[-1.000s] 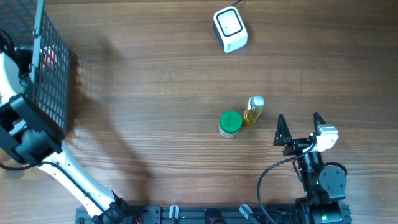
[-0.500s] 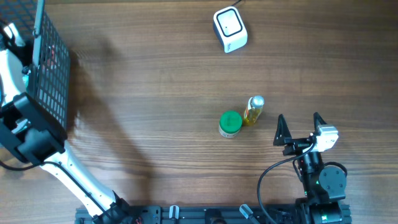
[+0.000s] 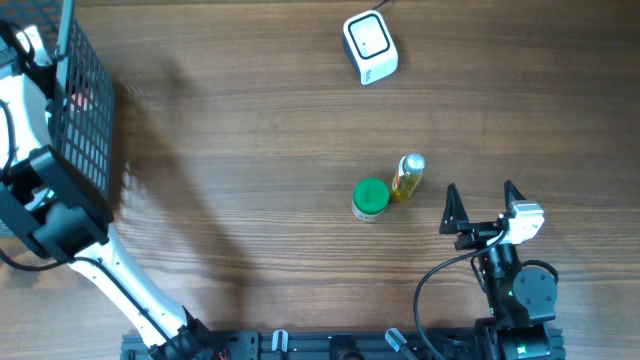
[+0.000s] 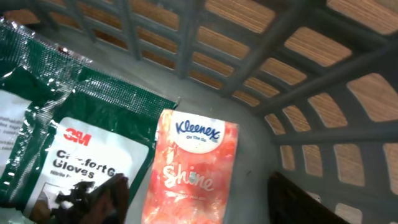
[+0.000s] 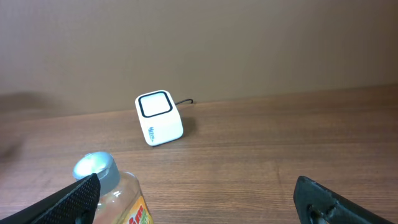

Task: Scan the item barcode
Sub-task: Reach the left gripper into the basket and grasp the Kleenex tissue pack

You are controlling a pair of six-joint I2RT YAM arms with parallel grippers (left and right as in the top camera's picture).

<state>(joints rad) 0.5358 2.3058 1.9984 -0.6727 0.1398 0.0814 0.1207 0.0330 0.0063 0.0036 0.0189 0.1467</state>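
An orange-red Kleenex tissue pack (image 4: 193, 165) lies flat on the floor of the grey mesh basket (image 4: 292, 134). My left gripper (image 4: 199, 202) hangs just above it, open, with one finger on each side of the pack and a gap showing on the right side. In the overhead view the pack shows as a pink patch (image 3: 79, 92) through the basket wall (image 3: 85, 130). The white barcode scanner (image 3: 370, 46) stands at the far middle of the table, also in the right wrist view as a white scanner (image 5: 159, 118). My right gripper (image 3: 481, 195) rests open and holds nothing.
A green 3M gloves packet (image 4: 68, 137) lies beside the tissue pack in the basket. A yellow bottle with a silver cap (image 3: 408, 177) and a green-lidded jar (image 3: 371, 199) stand mid-table, just left of my right gripper (image 5: 199, 205).
The left arm has shifted a little toward the far side over the basket. The right arm and the table items have not moved.
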